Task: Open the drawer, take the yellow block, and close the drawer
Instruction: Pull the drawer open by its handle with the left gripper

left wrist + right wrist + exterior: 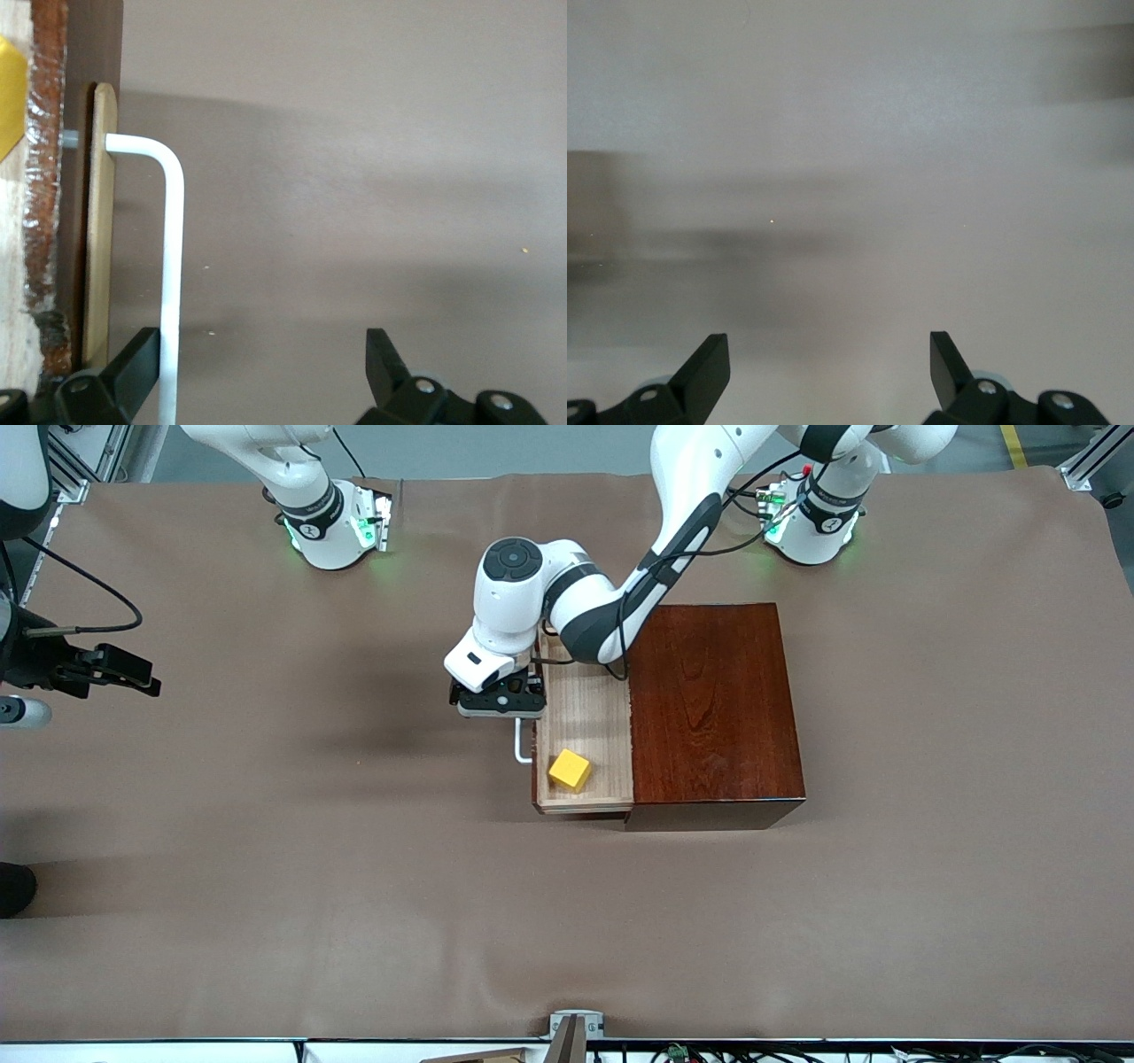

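- Plainly, the drawer (585, 731) stands pulled out of the dark reddish-brown box (713, 704), toward the right arm's end of the table, its pale-wood floor open to view.
- Inside it lies the yellow block (570, 770), in the corner nearest the front camera and close to the drawer's front panel.
- On that front panel sits the white handle (522, 746), a bent bar standing off the wood; the left wrist view shows its curve and straight run (173, 266).
- Over the handle hangs the left gripper (499, 707), its arm reaching across the box from its base; its fingers (133, 367) are spread wide, one just beside the bar, the other well apart from it over the cloth.
- Well away, at the right arm's end of the table, the right gripper (120, 669) waits above the brown cloth (354, 886), its fingers (709, 367) likewise spread with nothing between them.
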Controlling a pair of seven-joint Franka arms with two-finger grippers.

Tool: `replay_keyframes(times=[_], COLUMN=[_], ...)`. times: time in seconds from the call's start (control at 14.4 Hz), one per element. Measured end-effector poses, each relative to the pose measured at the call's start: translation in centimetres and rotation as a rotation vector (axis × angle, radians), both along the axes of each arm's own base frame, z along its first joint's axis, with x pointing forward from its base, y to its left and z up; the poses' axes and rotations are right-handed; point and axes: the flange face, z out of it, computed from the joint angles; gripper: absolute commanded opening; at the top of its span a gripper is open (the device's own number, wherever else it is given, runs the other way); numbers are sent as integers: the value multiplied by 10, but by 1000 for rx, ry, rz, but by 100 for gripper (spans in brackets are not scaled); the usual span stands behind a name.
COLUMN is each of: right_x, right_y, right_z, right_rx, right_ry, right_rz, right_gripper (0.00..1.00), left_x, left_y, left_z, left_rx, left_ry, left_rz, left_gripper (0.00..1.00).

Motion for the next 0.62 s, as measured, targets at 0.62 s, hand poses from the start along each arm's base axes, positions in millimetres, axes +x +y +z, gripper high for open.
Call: replay_keyframes(times=[0.62], right_x=[0], right_y=[0], right_z=[0], right_rx=[0], right_ry=[0], right_rz=[0], right_gripper=[100], left_x=[7], left_y=[-6], left_z=[21], left_rx=[-62], left_ry=[-25], left_rz=[10], left_gripper=[100])
